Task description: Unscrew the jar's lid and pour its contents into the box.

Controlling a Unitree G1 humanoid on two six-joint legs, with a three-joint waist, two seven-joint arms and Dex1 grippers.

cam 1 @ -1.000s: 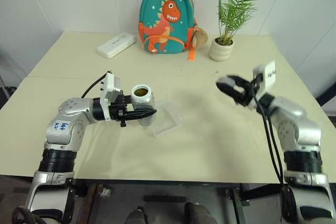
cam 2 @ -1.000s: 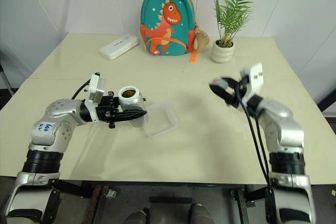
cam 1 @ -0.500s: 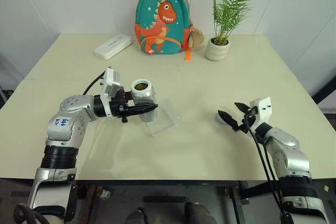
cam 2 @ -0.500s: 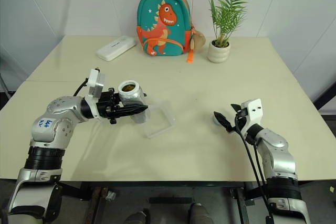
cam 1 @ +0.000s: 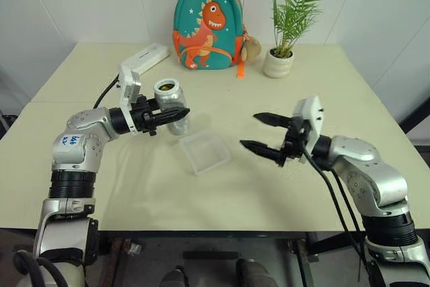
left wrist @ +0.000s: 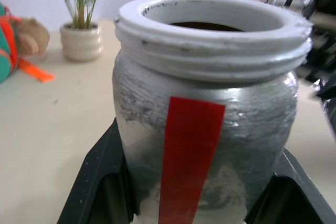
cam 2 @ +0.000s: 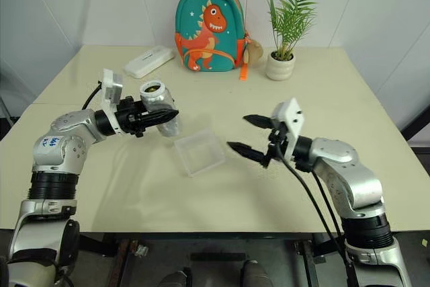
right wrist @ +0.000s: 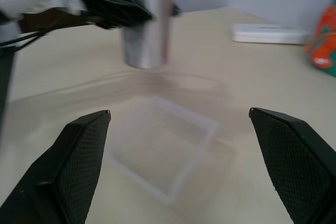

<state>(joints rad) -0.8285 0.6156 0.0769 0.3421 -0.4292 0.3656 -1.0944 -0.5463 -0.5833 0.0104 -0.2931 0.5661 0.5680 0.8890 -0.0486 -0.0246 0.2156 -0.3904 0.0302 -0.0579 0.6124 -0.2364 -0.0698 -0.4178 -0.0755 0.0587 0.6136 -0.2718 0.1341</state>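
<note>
Left tool [cam 1: 176, 115] clamped on the open jar [cam 1: 170, 99], right tool [cam 1: 263, 132] spread empty; I'd carry it over the box [cam 1: 204, 152], tipping slowly.

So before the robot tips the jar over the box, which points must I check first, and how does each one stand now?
1. Lid off the jar: ok, the threaded mouth is open.
2. Left pincer grips the jar firmly: ok, shut around its body.
3. Contents inside: ok, something dark shows below the rim.
4. Jar directly above the box: not ok, it sits off to one side.
5. Box empty and flat on the table: ok.
6. Right pincer out of the pouring path: cannot tell; open, empty, close beside the box.
</note>
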